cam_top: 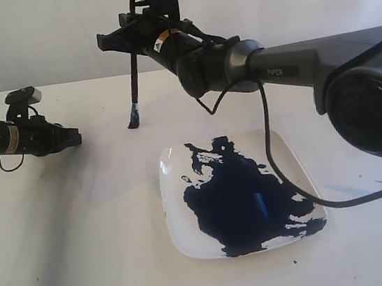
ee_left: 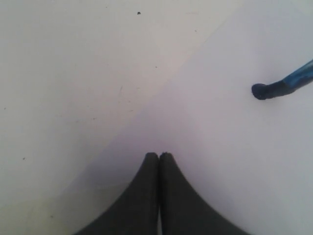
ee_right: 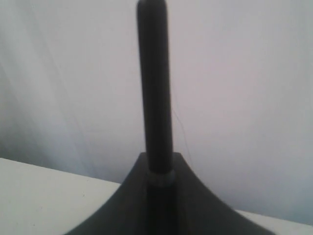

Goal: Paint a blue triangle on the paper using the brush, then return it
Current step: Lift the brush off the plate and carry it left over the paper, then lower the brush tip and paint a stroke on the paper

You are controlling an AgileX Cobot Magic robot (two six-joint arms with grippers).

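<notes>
Well, in the outside view we saw the right pincer (cam_top: 121, 41) clamped on the brush (cam_top: 134, 87). The brush stood almost straight up, with its blue tip down on the white table (cam_top: 88, 269) behind the plate (cam_top: 167, 161). The plate was full of dark blue paint (cam_top: 241, 200). We could not make out the paper there, and we saw no blue triangle anywhere. The left pincer (cam_top: 74, 137) sat off to the side, holding nothing.

In the left wrist view, the left pincer (ee_left: 159, 156) had its two fingers pressed together. The tip of the brush (ee_left: 266, 90) rested on a paler sheet, which we took to be the paper (ee_left: 220, 127). No line was on it yet.

In the right wrist view, the right pincer (ee_right: 159, 171) gripped the brush (ee_right: 155, 88) by its black handle.

So we judged that the painting was only starting. Painting the triangle and putting the brush back were left to do.
</notes>
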